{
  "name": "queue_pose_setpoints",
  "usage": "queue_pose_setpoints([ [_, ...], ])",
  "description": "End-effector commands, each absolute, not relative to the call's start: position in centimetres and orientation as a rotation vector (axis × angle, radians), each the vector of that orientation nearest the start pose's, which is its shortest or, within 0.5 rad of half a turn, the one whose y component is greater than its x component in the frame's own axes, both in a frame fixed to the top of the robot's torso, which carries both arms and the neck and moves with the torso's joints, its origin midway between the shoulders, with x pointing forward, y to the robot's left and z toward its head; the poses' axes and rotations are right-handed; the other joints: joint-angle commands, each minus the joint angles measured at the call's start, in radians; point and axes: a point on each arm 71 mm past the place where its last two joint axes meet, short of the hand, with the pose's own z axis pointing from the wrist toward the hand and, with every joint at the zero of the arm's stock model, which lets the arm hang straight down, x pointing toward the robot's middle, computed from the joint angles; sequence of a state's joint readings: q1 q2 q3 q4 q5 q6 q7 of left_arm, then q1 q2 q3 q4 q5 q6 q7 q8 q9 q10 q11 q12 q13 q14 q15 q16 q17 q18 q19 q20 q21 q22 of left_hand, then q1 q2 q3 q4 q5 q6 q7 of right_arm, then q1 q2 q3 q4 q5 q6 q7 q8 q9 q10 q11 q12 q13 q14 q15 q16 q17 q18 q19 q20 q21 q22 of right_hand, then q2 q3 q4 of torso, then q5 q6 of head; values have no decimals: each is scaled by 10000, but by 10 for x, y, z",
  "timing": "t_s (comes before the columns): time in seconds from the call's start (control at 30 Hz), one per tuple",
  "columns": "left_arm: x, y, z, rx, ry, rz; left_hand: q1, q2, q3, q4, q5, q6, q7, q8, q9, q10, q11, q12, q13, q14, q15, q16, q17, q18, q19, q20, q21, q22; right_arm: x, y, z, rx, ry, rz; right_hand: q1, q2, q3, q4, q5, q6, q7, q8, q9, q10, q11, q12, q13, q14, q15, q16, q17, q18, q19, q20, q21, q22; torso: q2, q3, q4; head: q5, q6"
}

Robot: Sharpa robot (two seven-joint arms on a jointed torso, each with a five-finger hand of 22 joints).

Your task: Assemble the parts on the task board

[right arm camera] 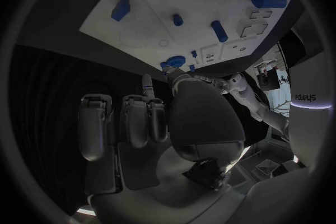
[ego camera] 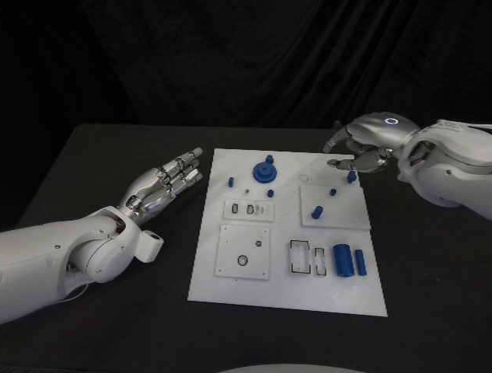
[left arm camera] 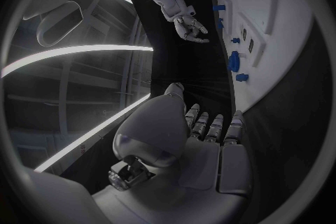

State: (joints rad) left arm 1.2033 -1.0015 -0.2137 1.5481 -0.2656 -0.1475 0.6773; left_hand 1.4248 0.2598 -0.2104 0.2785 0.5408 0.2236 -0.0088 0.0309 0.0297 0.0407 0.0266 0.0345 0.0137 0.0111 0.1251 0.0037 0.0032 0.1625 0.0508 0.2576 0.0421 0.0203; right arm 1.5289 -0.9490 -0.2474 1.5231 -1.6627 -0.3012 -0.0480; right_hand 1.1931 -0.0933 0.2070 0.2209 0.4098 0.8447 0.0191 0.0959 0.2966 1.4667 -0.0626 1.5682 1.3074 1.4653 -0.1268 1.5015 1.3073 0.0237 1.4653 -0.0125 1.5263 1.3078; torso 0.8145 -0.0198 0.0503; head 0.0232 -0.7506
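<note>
The right robot hand covers the task board's far right corner; the small peg beneath its fingertips is partly hidden.

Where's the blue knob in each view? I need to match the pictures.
Head view: knob stands at the board's far end, towards the left hand.
Left wrist view: knob near the board's edge, beyond the fingers.
Right wrist view: knob just past the thumb tip.
Shared landmark: the small slots beside it.
</note>
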Motion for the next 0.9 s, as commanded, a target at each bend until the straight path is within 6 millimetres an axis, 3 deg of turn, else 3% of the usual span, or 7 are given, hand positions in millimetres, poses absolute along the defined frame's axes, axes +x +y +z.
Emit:
queue_pose_setpoints([
  [0.03, 444, 266, -205, -6493, 13837, -16768, 102, -8, 62, 8, 69, 1, 27, 6, 8, 0, 76, 45, 11, -32, 60, -10, -6, 178, -35, 22, 7, -11, 500, -265, -96, -4397, 14560, 3496, -77, -29, -1, 115, -20, -49, -29, -81, -41, 1041, 30, 26, 2634, 863, 48, -53, 1598, -128, 843, 60, 50, 2475, 9, -18, -1, -4, -5],
  [0.13, 444, 266, -205, -6502, 13843, -16756, 102, -8, 62, 8, 69, 1, 27, 6, 8, 0, 76, 45, 11, -32, 60, -10, -6, 178, -35, 22, 7, -11, 499, -277, -101, -4222, 14738, 3334, -75, -31, -2, 132, -19, -67, -36, -104, -57, 1041, 24, 26, 2634, 859, 46, -72, 1570, -127, 842, 58, 47, 2475, 8, -29, -3, -9, 3],
  [0.17, 444, 266, -205, -6504, 13845, -16752, 102, -8, 62, 8, 69, 1, 27, 6, 8, 0, 76, 45, 11, -32, 60, -10, -6, 178, -35, 22, 7, -11, 499, -282, -104, -4129, 14814, 3260, -38, -48, 1, 164, -18, -136, -59, -178, -108, 1041, 6, 26, 2634, 857, 33, -86, 1543, -126, 841, 49, 43, 2475, 18, -64, 1, -10, -8],
  [0.57, 445, 266, -206, -6503, 13863, -16776, 109, -7, 73, 5, 76, 14, 36, 8, 10, 6, 82, 51, 13, -27, 69, -8, -4, 180, -35, 24, 8, -10, 498, -306, -118, -3722, 15305, 2809, 103, -203, -62, 291, -18, -491, -109, -341, -326, 1041, -46, 26, 2634, 872, -31, -27, 1596, -128, 846, -4, 50, 2483, 11, -60, 14, -51, -82],
  [0.63, 445, 266, -206, -6499, 13863, -16783, 109, -7, 73, 5, 76, 14, 36, 8, 10, 6, 82, 51, 13, -27, 69, -8, -4, 180, -35, 24, 8, -10, 498, -308, -120, -3687, 15371, 2748, 124, -228, -72, 295, -18, -516, -110, -340, -342, 1041, -49, 26, 2634, 880, -36, 6, 1642, -130, 850, -9, 57, 2486, 6, -64, -9, -33, -98],
  [0.83, 445, 265, -206, -6489, 13871, -16814, 109, -7, 73, 5, 76, 14, 36, 8, 10, 6, 82, 51, 13, -27, 69, -8, -4, 180, -35, 24, 8, -10, 498, -311, -125, -3606, 15572, 2619, 126, -287, -115, 343, -21, -543, -92, -328, -371, 1041, -46, 26, 2634, 884, -45, 23, 1660, -131, 852, -19, 61, 2488, 18, -60, 42, -84, -102],
  [0.9, 445, 265, -206, -6490, 13874, -16812, 114, -1, 82, 3, 83, 4, 36, 7, 9, 4, 88, 49, 12, -29, 74, -9, -5, 181, -32, 26, 10, -9, 497, -312, -128, -3581, 15664, 2585, 148, -355, -157, 379, -18, -543, -86, -314, -392, 1041, -41, 26, 2634, 887, -46, 36, 1674, -133, 854, -25, 65, 2490, 20, -65, 28, -68, -111],
])
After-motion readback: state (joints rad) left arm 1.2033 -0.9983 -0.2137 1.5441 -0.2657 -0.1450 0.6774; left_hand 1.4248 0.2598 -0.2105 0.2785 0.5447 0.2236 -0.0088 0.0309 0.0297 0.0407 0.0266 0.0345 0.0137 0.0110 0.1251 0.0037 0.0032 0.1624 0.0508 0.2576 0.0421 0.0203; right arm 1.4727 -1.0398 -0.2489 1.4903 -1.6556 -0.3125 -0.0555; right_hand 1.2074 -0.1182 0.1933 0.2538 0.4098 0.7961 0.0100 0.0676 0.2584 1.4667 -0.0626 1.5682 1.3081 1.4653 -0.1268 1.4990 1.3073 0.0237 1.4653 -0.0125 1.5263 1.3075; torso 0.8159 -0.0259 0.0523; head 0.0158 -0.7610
